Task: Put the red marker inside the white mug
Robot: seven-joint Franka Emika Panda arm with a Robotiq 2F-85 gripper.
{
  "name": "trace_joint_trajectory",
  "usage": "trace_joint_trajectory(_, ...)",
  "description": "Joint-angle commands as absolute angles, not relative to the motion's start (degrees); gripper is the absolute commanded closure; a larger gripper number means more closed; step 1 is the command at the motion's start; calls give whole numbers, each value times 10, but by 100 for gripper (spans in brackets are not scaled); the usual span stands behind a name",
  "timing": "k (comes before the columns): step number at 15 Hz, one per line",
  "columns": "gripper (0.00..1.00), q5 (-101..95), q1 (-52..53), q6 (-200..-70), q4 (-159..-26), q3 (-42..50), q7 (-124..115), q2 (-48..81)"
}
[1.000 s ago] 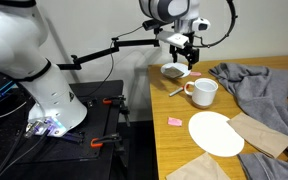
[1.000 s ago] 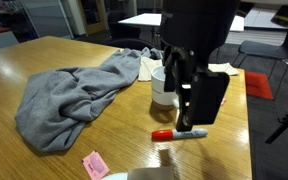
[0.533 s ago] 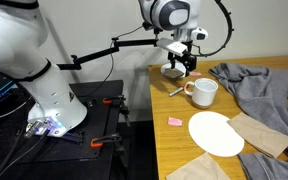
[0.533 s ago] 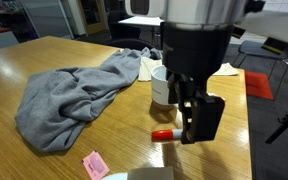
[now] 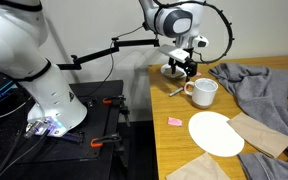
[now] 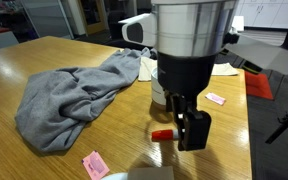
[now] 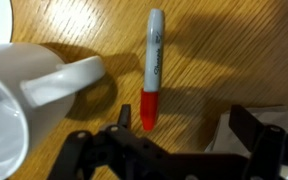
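Observation:
The red marker [image 7: 152, 72] lies flat on the wooden table, pale barrel away from me and red cap toward my gripper. It also shows in both exterior views [image 5: 176, 90] [image 6: 164, 133]. The white mug [image 7: 19, 95] stands upright just beside it, handle pointing toward the marker; it shows in both exterior views too [image 5: 204, 92] [image 6: 162, 92]. My gripper [image 7: 169, 140] is open and empty, low above the table, with the marker's red end near its left finger. It is seen in both exterior views [image 5: 182, 68] [image 6: 192, 132].
A crumpled grey cloth [image 5: 259, 82] [image 6: 69, 95] lies beyond the mug. A flat white plate [image 5: 216, 133], brown napkins [image 5: 259, 133], a small pink square [image 5: 174, 121] [image 6: 94, 163] and a small dish [image 5: 170, 71] are on the table. The table edge is near the marker.
My gripper has moved down toward the table and closer over the marker's red end. The marker and mug have not moved.

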State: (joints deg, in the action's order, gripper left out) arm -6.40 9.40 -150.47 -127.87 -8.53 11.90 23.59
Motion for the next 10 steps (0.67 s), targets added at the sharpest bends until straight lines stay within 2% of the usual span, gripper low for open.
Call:
trace_joint_trajectory(1, 0, -84, 93, -1510, -1255, -79, 118, 260)
trace_joint_trajectory(10, 0, -105, 97, -1507, -1220, -71, 117, 301)
